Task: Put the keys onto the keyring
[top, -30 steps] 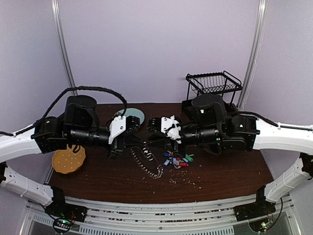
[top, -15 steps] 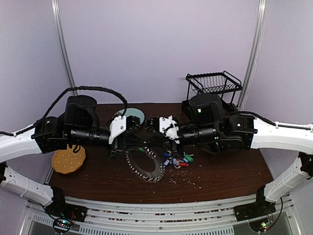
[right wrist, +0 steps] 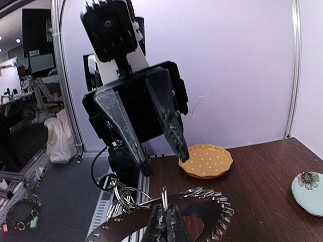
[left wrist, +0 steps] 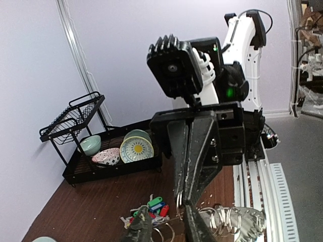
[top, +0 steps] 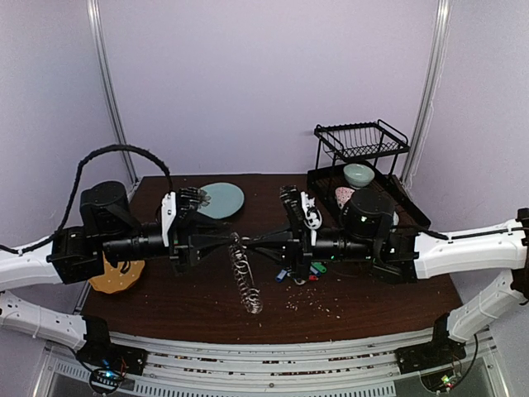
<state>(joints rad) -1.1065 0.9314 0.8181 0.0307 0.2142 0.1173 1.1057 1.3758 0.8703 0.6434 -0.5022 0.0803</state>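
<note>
The keyring (top: 242,277), a thin ring fringed with small silvery wire rings, hangs edge-on above the table between the two arms. My right gripper (top: 252,242) is shut on its top; in the right wrist view the gripper (right wrist: 164,218) pinches the keyring (right wrist: 212,199) where a small ring stands up. My left gripper (top: 216,241) faces it, open, with fingers (right wrist: 171,121) spread and nothing between them. The loose keys (top: 302,271) with blue, red and green tags lie in a heap on the table, and in the left wrist view the keys (left wrist: 154,206) show between the left gripper (left wrist: 164,207) tips.
A black dish rack (top: 364,157) holding bowls stands at the back right. A yellow dotted plate (top: 116,273) lies at the left edge, a pale blue plate (top: 221,198) at the back. Crumbs (top: 318,308) are scattered on the brown table.
The right gripper has closed on the keyring and the left gripper has opened and drawn back left. The keyring has swung from face-on to edge-on.
</note>
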